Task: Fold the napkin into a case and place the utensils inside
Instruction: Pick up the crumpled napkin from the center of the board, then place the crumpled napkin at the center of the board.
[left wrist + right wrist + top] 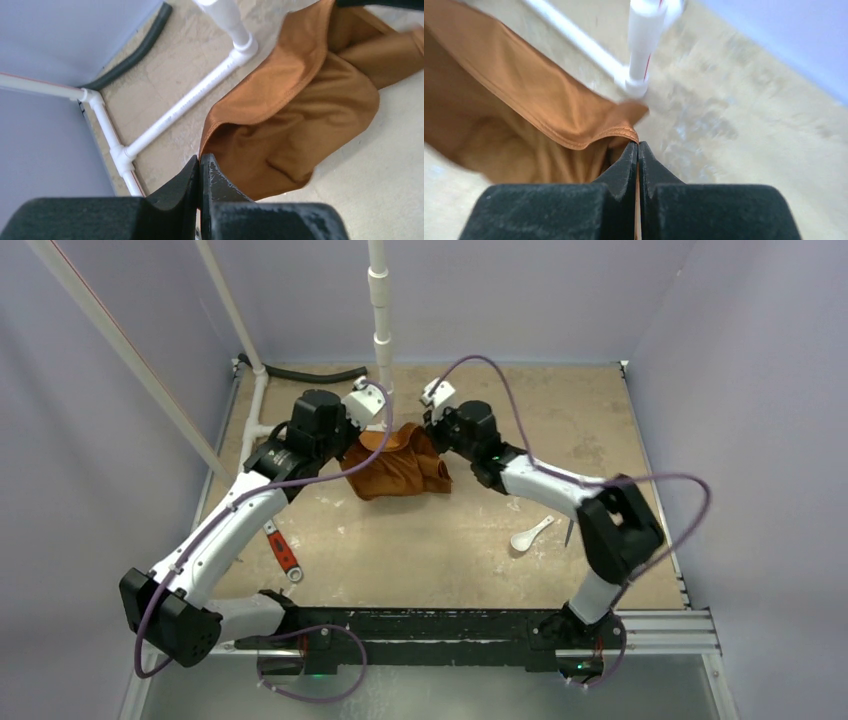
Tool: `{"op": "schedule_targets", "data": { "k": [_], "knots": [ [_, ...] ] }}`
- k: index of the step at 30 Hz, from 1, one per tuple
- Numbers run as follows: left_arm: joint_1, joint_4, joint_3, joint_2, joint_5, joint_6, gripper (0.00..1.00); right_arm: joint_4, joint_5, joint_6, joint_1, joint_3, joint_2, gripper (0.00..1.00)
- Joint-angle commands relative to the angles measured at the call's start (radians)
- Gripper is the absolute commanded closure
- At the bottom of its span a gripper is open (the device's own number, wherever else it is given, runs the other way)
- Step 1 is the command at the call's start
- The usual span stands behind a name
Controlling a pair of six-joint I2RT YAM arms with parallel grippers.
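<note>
Left gripper [200, 161]: your jaws are pressed together on the napkin [300, 115], pinching its hemmed edge right at the fingertips.
Right gripper [638, 146]: clamped tight on a hemmed corner of the same cloth, with a sliver of orange showing between your jaws.
Cloth's place: at the far middle of the worktop [450, 560], slung between your two grippers and sagging toward the near side of both.
Cloth's shape: rust-orange, bunched and creased, a loose heap and not a flat pouch; its lower folds rest on the surface.
Seen from your left wrist: the fabric rises from the fingertips and spreads to the right.
Seen from your right wrist: the fabric hangs to the left of the fingertips, and the view is blurred.
Spoon [530, 534]: white plastic, lying on the worktop beside your right arm, well apart from the cloth.
Grey-blue utensil [569, 532]: thin, just right of the spoon, against your right arm's elbow; its end cannot be made out.
Red-handled tool [281, 552]: lying beside your left arm.
White pipe [380, 310]: upright, just behind the cloth, between your grippers.
</note>
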Motion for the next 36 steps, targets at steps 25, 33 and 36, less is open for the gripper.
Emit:
{"op": "schedule_targets", "data": {
  "k": [25, 33, 36],
  "knots": [
    [0.004, -0.276, 0.611, -0.134, 0.309, -0.033, 1.0, -0.853, 0.152, 0.209, 0.009, 0.278, -0.924, 1.0],
    [0.004, -0.328, 0.676, -0.146, 0.295, -0.032, 1.0, -0.896, 0.179, 0.198, 0.008, 0.373, -0.884, 1.0],
    [0.004, -0.267, 0.516, -0.187, 0.244, 0.003, 1.0, -0.884, 0.275, 0.208, 0.008, 0.317, -0.821, 1.0]
  ]
}}
